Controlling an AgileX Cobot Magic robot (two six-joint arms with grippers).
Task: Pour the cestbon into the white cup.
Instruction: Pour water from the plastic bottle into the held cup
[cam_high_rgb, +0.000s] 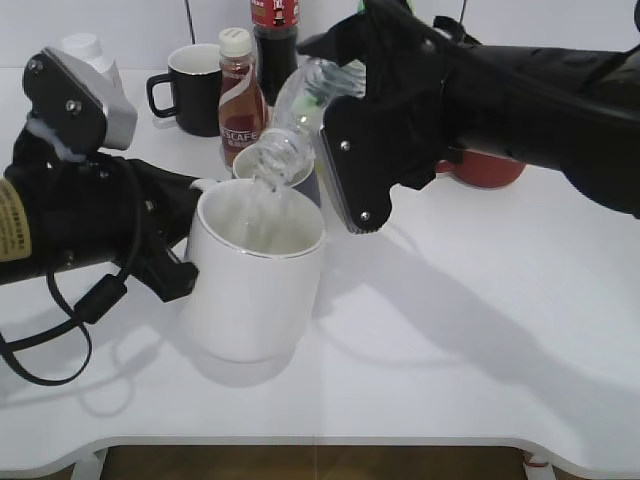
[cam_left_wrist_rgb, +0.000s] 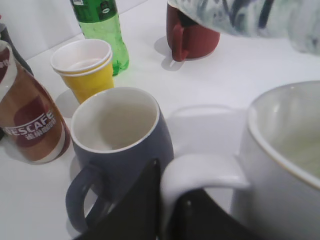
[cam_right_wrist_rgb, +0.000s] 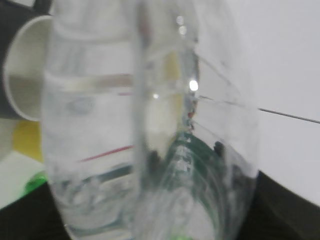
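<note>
Right tool (cam_high_rgb: 345, 150) has the cestbon (cam_high_rgb: 295, 120) clamped and tipped mouth-down right over the white cup (cam_high_rgb: 255, 275), water running in. Left tool (cam_left_wrist_rgb: 170, 210) is pinching the cup's handle (cam_left_wrist_rgb: 200, 170), cup held up above the surface (cam_high_rgb: 470, 330). Grey mug (cam_left_wrist_rgb: 117, 137) is just beside it, Nescafe bottle (cam_left_wrist_rgb: 27, 122) nearby.

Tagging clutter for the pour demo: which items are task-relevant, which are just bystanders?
In use: cestbon, tipped over the white cup; right gripper holds the bottle, left gripper holds the cup's handle.

Bystanders: grey mug, yellow paper cup, green soda bottle, Nescafe bottle, black mug, red mug.
</note>
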